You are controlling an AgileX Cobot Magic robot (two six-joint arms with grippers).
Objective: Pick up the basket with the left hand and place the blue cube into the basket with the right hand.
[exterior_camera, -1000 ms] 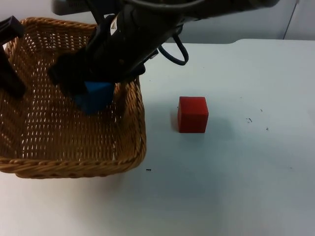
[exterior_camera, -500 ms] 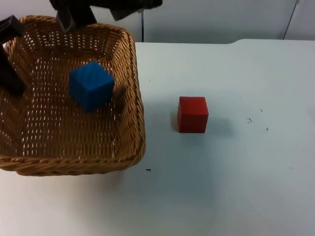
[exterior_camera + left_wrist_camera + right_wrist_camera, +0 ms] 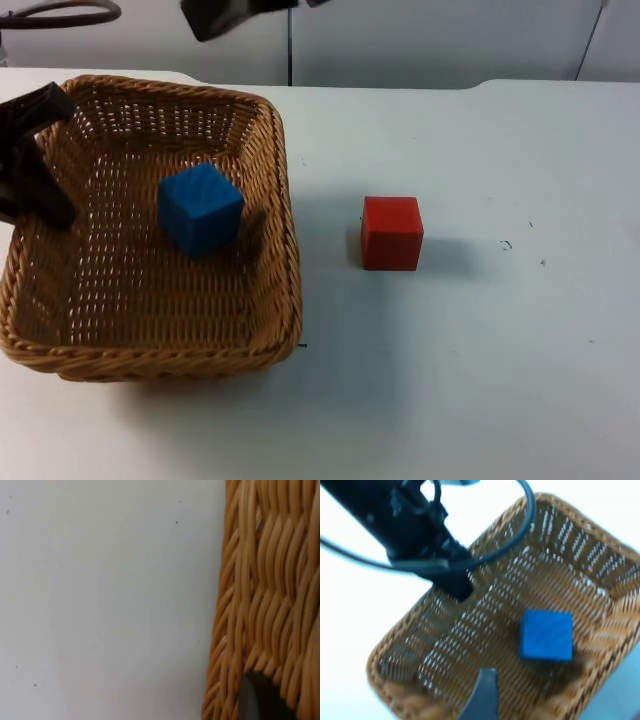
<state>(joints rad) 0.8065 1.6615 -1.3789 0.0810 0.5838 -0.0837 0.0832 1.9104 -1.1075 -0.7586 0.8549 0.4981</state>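
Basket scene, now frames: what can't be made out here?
- Left gripper on the basket: in the top view the picture's edge cuts it, and the left wrist view gives just wicker and one fingertip, so its grip is unreadable.
- Right gripper: cut by the top view's upper edge; open or shut is unclear.
- Blue cube: its underside is hidden, and the right wrist view is motion-blurred.
- Red cube: far faces hidden.

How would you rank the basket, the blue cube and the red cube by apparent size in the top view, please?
1. basket, by far the largest.
2. blue cube, then red cube: the blue one looks larger; it sits in the basket.
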